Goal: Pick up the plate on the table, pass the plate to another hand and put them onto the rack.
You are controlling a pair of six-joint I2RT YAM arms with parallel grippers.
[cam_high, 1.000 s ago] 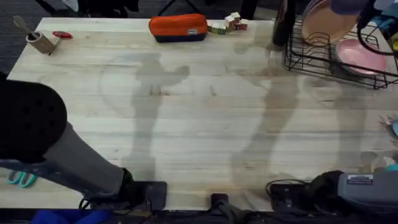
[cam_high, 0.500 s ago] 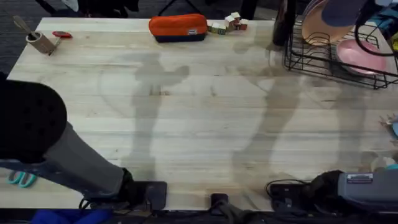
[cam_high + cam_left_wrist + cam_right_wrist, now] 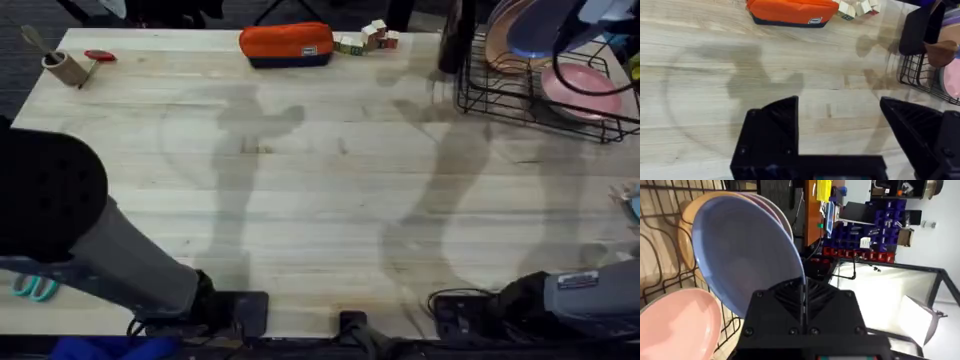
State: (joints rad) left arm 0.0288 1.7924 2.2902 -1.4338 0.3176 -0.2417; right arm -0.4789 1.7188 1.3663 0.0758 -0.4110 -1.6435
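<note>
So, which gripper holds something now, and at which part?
The right gripper grips the light-blue plate by its rim, over the rack. The left gripper is open, empty.

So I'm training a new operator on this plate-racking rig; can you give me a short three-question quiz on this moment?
1. True or false: the right gripper is shut on the rim of the light-blue plate.
2. Which plate lies low at the near side of the rack? A. pink plate B. peach-orange plate C. a green plate
3. Fill in: the left gripper hovers over the table with its fingers ____.

Key: 1 true; 2 A; 3 open.
</note>
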